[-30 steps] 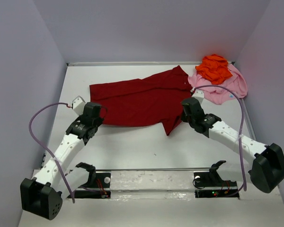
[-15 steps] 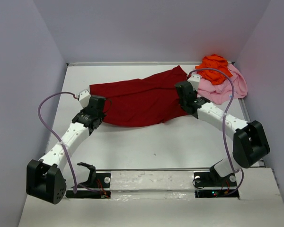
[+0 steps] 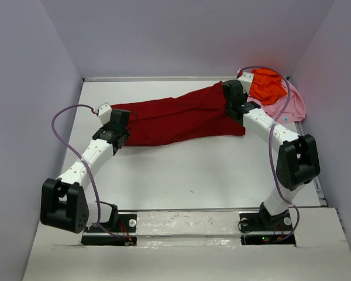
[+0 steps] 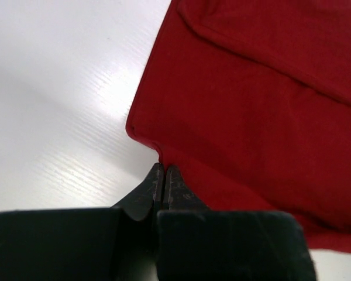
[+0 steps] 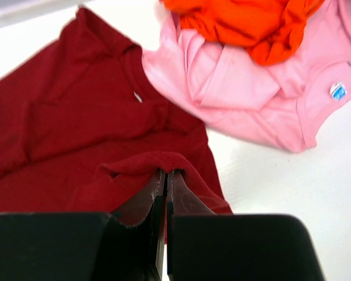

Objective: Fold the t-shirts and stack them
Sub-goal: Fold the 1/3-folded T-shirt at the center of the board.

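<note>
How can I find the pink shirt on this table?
Look to the far right corner of the white table, where two shirts are heaped. The light pink t-shirt lies underneath the bright orange t-shirt, and a small blue label shows at its collar.

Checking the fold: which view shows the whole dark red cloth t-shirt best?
Top external: the dark red cloth t-shirt shows nearly whole, end to end. Left wrist shows only one corner; right wrist only the collar end.
</note>
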